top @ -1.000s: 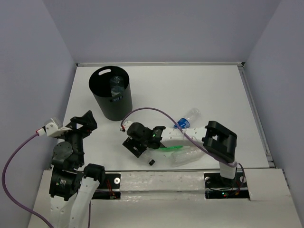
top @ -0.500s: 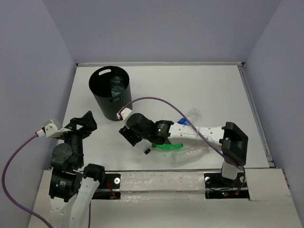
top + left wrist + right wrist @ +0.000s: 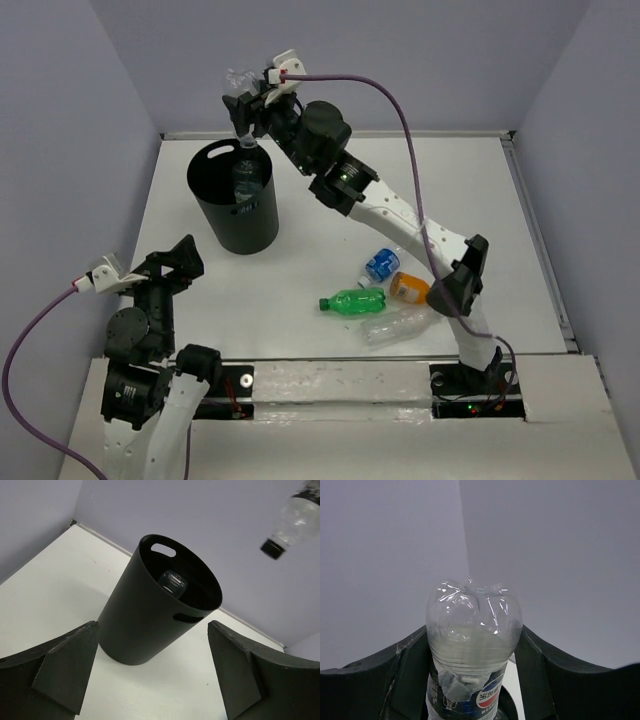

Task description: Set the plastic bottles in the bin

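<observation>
Black bin (image 3: 240, 222); green bottle (image 3: 358, 300); orange bottle (image 3: 408, 288); clear black-capped bottle (image 3: 295, 520).

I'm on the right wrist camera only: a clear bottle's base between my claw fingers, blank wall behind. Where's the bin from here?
Observer: In the top view, the right claw holds the clear bottle high, near the far rim of the bin. I can't tell whether it is squarely over the opening.
Operator: Which way does the bottle hang?
Observer: The left wrist view shows its black cap pointing down.
Operator: Anything in the bin already?
Observer: Yes, a second bottle stands inside it.
</observation>
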